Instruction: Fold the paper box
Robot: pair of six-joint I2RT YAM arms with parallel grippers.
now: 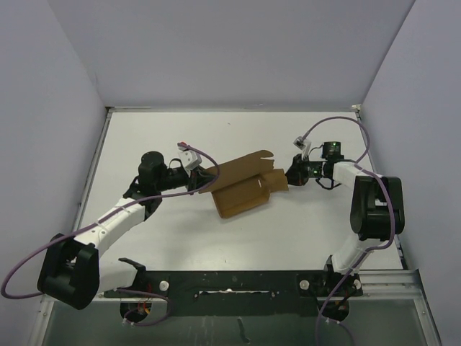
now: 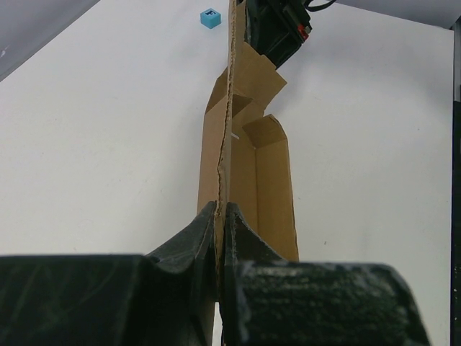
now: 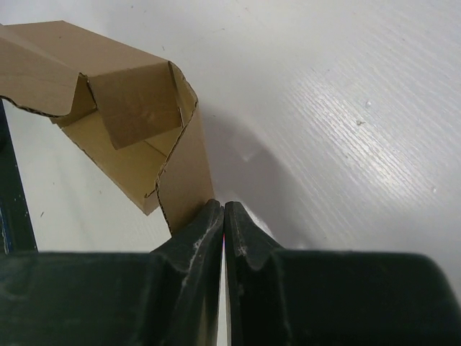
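The paper box (image 1: 241, 186) is a brown cardboard sheet, partly folded, lying tilted in the middle of the table. My left gripper (image 1: 204, 180) is shut on its left edge. In the left wrist view that panel (image 2: 270, 187) runs edge-on out of the closed jaws (image 2: 222, 209). My right gripper (image 1: 290, 175) sits at the box's right end flap. In the right wrist view its fingers (image 3: 219, 205) are shut with no cardboard between them. The curved flap (image 3: 184, 173) lies against the outside of the left finger.
The tiny blue thing beyond the box in the left wrist view is the camera on my right arm. Grey walls close in the table on three sides. A black rail (image 1: 238, 281) with the arm bases runs along the near edge.
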